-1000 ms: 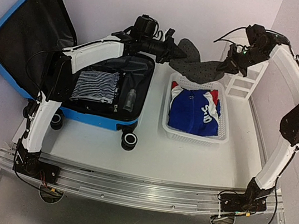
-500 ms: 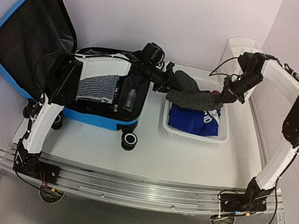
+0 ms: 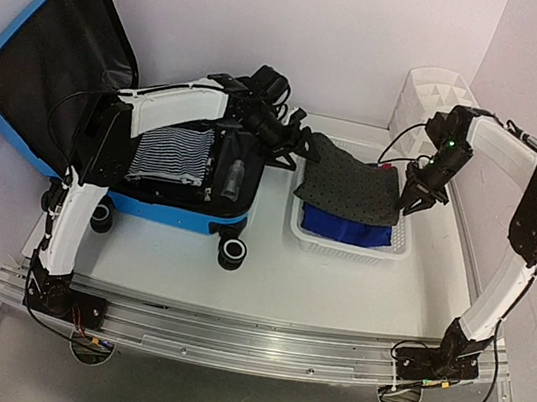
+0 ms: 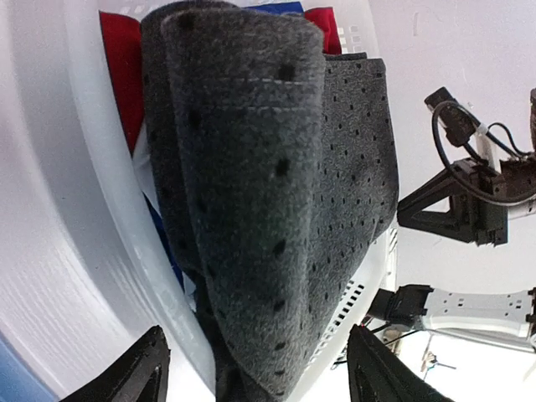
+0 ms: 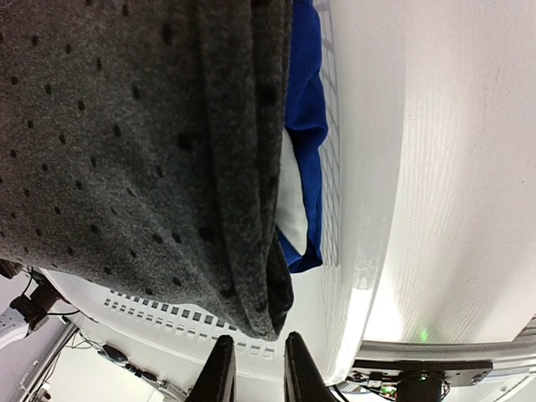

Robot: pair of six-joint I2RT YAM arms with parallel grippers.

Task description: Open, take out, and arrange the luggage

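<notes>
A folded garment lies on top in the basket, at three o'clock of the open luggage; the organizer stands at the basket's one o'clock.

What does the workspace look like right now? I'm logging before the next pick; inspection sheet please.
Surface: white table, no spills seen.
Job's things: luggage open, lid up; striped garment and bottle inside.
Clutter: white basket holding grey dotted garment over blue garment; organizer at back right.
Grippers: left gripper open at the grey garment's left edge; right gripper narrowly open by its right corner, holding nothing.
Cables: black cables loop along both arms.
Surroundings: plain walls; nothing else seen.
</notes>
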